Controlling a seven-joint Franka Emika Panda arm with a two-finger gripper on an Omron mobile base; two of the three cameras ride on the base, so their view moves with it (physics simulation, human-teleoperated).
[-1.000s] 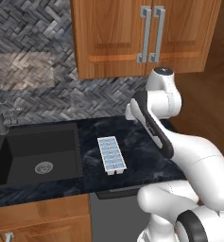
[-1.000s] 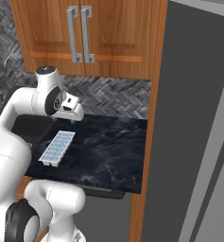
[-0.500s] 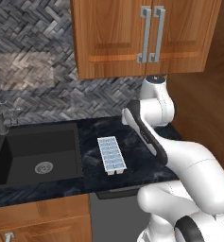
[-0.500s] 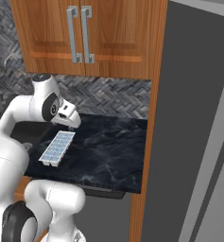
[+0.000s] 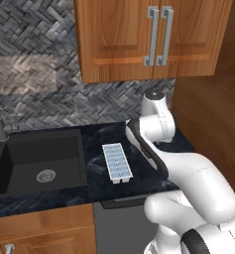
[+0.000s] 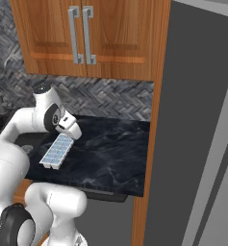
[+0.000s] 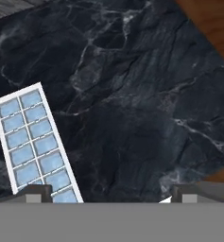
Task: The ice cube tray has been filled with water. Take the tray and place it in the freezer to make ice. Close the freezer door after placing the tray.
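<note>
The fingers (image 7: 37,191) stand wide apart, holding nothing, above the dark marble counter (image 7: 132,118). The ice cube tray (image 7: 35,144) lies flat under the one finger, its cells full of pale blue water (image 7: 32,135). It sits near the counter's front edge, beside the sink (image 5: 37,161). Open counter spreads to its right, toward the wooden panel (image 6: 151,158).

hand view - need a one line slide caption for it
Open gripper above the dark marble counter, with the water-filled ice cube tray lying off to one side near one fingertip.
</note>
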